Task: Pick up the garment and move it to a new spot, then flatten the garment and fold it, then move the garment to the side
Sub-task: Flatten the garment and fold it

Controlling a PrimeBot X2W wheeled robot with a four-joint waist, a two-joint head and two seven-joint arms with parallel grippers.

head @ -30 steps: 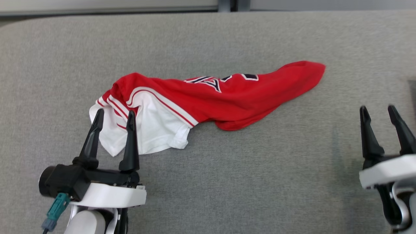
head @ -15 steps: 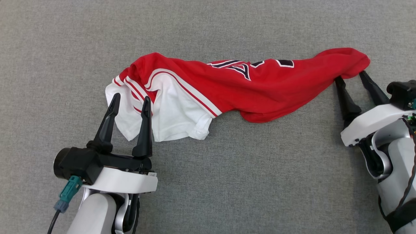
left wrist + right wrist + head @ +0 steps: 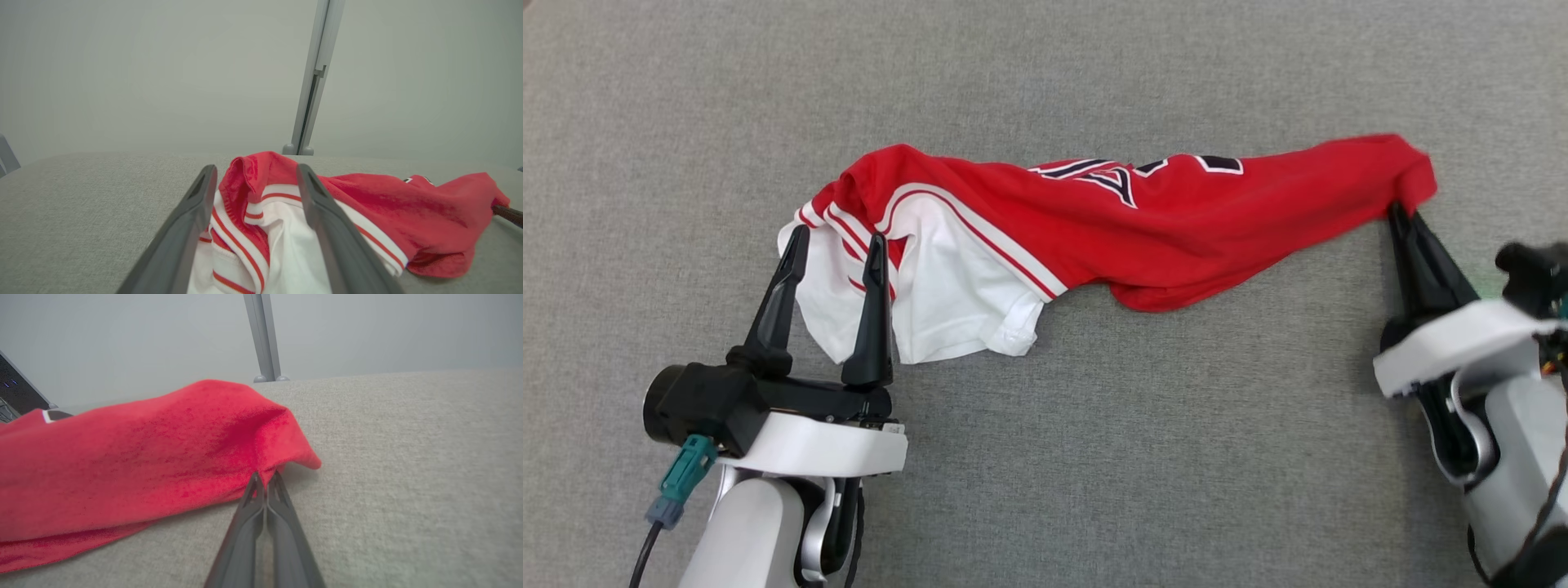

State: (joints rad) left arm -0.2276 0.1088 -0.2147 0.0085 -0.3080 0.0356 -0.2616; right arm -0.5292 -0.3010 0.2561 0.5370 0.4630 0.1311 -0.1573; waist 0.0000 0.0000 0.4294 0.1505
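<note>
The grey fabric worktop [image 3: 1094, 490] carries a crumpled red-and-white jersey garment [image 3: 1176, 229] at its middle. The right gripper [image 3: 1399, 212] pinches its right end, while the left gripper [image 3: 839, 237] is spread over the white sleeve. Lifting, flattening and folding remain.

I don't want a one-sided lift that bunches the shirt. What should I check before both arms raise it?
1. Right gripper shut on the red end of the garment: ok.
2. Left gripper shut on cloth: not ok; it is open.
3. Cloth between the left fingers: ok; the striped white end lies between them.
4. Number of layers in the right pinch: cannot tell.
5. Garment lying flat: not ok; it is bunched and folded over itself.
6. Whole garment on the grey surface: ok.
</note>
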